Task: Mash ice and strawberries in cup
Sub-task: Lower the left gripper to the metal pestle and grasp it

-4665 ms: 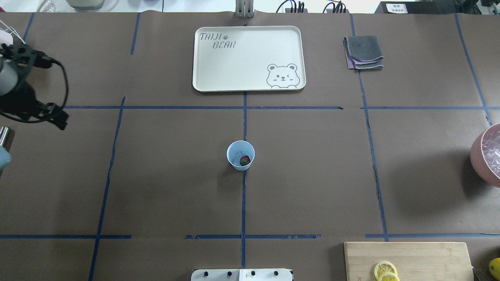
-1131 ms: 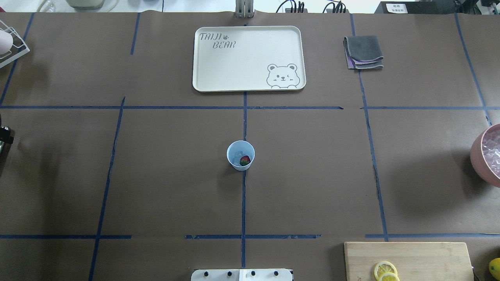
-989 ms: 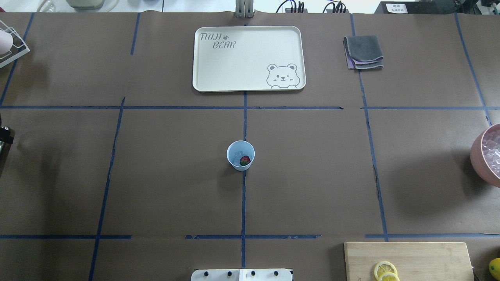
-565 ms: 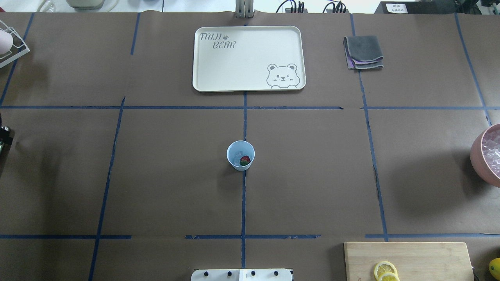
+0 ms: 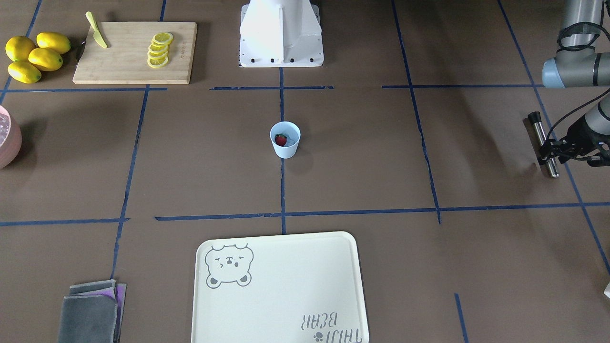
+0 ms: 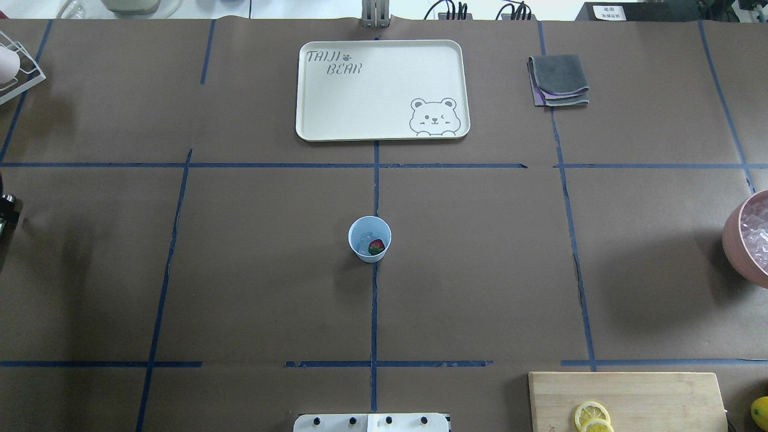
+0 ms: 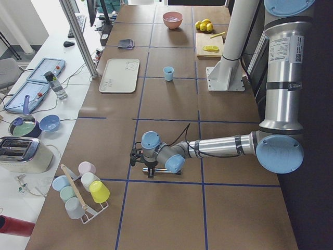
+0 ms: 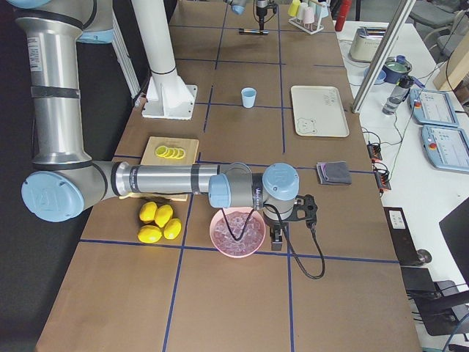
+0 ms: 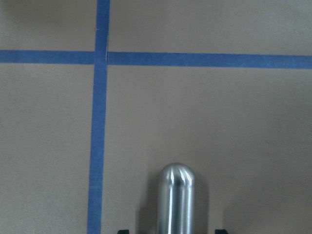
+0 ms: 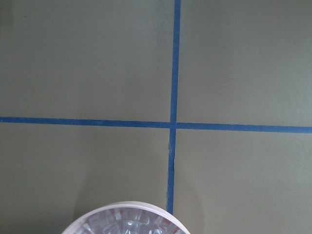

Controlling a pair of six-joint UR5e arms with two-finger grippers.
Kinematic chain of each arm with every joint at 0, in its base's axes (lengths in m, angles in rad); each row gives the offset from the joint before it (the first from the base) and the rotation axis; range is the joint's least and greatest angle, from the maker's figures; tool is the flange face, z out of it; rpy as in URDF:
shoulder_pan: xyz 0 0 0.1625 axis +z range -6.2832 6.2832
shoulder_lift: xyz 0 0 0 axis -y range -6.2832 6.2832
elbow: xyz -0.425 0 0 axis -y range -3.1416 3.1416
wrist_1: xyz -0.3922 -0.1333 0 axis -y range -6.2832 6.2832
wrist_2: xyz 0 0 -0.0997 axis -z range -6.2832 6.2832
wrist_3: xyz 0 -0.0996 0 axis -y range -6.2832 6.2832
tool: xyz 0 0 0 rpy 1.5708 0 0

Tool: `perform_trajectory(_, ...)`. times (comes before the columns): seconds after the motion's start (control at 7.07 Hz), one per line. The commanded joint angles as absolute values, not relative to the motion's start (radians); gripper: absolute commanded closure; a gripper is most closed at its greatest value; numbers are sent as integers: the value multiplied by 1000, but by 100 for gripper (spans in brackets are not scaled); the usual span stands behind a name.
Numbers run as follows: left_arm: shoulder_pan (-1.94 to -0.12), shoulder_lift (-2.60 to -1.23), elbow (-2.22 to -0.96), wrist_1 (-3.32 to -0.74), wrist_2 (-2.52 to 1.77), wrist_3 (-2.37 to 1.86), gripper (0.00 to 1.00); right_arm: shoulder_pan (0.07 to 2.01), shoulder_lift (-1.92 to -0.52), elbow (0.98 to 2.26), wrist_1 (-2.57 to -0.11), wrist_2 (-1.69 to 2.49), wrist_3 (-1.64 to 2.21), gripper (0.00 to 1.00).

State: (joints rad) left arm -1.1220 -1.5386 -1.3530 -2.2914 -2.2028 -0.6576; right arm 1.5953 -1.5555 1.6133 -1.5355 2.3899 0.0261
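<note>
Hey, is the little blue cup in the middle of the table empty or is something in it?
Not empty. The cup stands upright with a whole red strawberry inside, beside faint whitish ice.

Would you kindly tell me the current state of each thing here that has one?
cup: upright, holds ice and strawberry
strawberry: whole, not mashed
metal rod: lying flat
left gripper: open, straddling the metal rod
right gripper: open
pink bowl: upright, full of ice cubes
</note>
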Motion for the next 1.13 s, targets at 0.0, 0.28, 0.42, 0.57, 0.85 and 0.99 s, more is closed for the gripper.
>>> perform_trajectory(0.0, -1114, -1539, -1353, -2290, -2203, -663, 50, 1595, -1555, 1612, -1536, 2390, 26, 0)
perform_trajectory(0.28, -1114, -1539, -1351, -2292, -2203, -658, 74, 1595, -1555, 1612, -1536, 2390, 25, 0)
perform_trajectory(0.42, -1114, -1539, -1353, -2292, -2204, -655, 85, 1595, -1555, 1612, -1536, 2390, 25, 0)
perform_trajectory(0.57, -1114, -1536, -1359, -2290, -2212, -655, 93, 1595, -1555, 1612, -1536, 2390, 23, 0)
perform_trajectory(0.85, -1121, -1536, -1438, -2272, -2259, -655, 100, 1595, -1555, 1614, -1534, 2390, 20, 0)
perform_trajectory(0.99, -1165, -1534, -1495, -2272, -2293, -655, 100, 1595, -1555, 1615, -1534, 2388, 20, 0)
